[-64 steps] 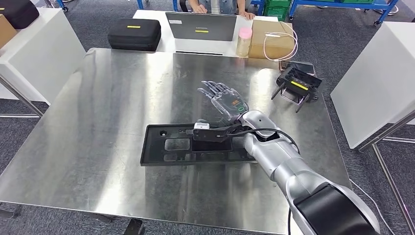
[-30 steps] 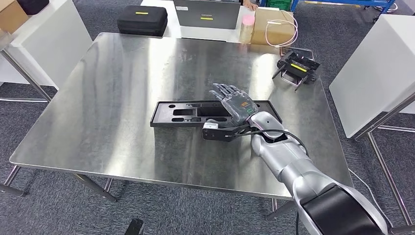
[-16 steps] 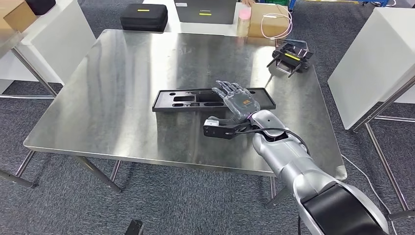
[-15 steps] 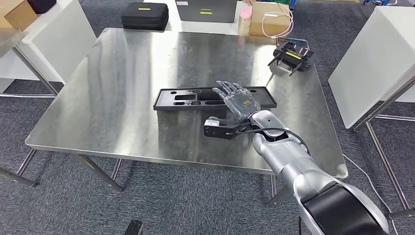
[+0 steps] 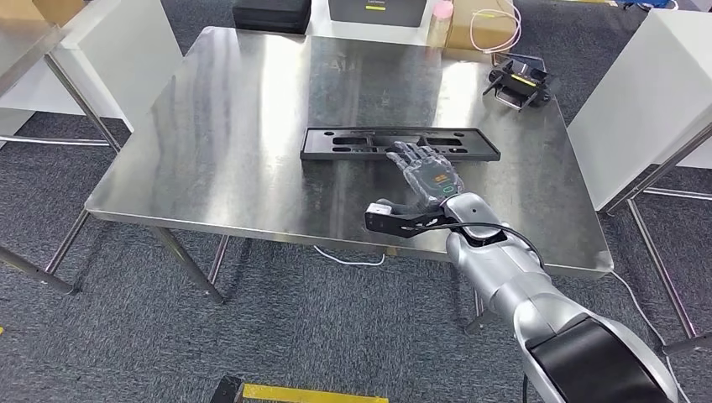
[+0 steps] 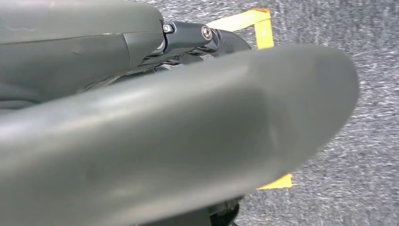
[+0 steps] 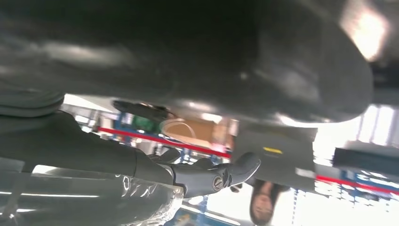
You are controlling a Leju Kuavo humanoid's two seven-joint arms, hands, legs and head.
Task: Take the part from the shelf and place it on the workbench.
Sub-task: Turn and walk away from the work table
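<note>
The part [image 5: 399, 143], a long flat black tray-like piece with cut-outs, lies flat on the steel workbench [image 5: 235, 126], just right of its middle. My right hand [image 5: 428, 172] hovers just in front of the part, fingers spread and holding nothing, its fingertips over the part's near edge. In the right wrist view the right hand [image 7: 211, 176] reaches out straight with nothing in it. My left hand [image 6: 188, 141] hangs low above grey carpet; its thick thumb hides how the fingers lie.
A black controller [image 5: 519, 82] sits at the bench's back right corner. Behind the bench stand a black case [image 5: 270, 13], a laptop [image 5: 375, 8], a pink-lidded jar [image 5: 441, 21] and a cardboard box [image 5: 483, 29]. White tables flank both sides. Yellow floor tape [image 5: 294, 393] lies near me.
The whole picture has shifted: the camera has backed away, so the bench looks farther off. The right hand has drawn back from over the part to just in front of it. The part stays on the bench.
</note>
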